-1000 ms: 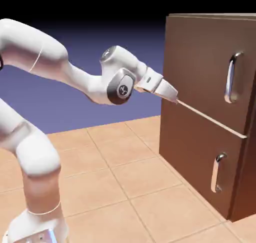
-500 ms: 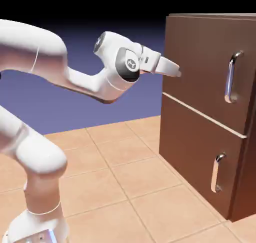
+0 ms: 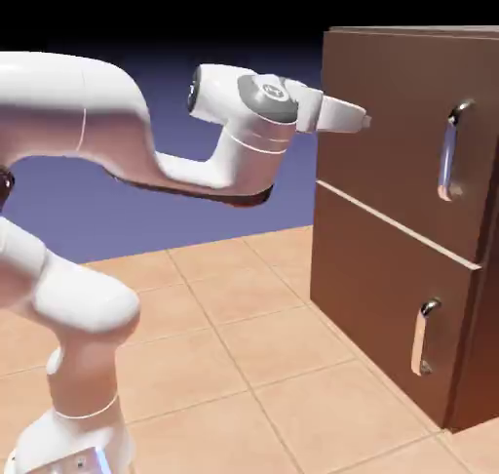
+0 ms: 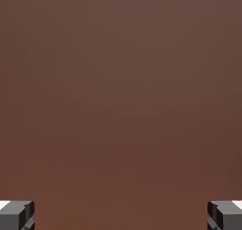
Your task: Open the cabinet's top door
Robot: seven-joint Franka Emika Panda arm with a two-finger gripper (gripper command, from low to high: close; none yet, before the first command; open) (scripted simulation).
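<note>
Claw (image 3: 364, 121): raised and levelled since a second ago, fingers spread wide, empty | top door (image 3: 409, 121): shut, facing claw | handle (image 3: 450, 152): well right of claw; lateral approach required.

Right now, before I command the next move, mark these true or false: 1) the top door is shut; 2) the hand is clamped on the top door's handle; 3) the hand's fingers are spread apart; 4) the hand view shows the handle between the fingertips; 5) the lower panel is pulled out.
1) True: the top door sits flush with the cabinet.
2) False: the hand is near the door's left part, with the long handle well off to its right and untouched.
3) True: the fingertips sit at opposite corners of the hand view, nothing between them.
4) False: only plain brown wood fills that view.
5) False: the lower panel is closed too.
</note>
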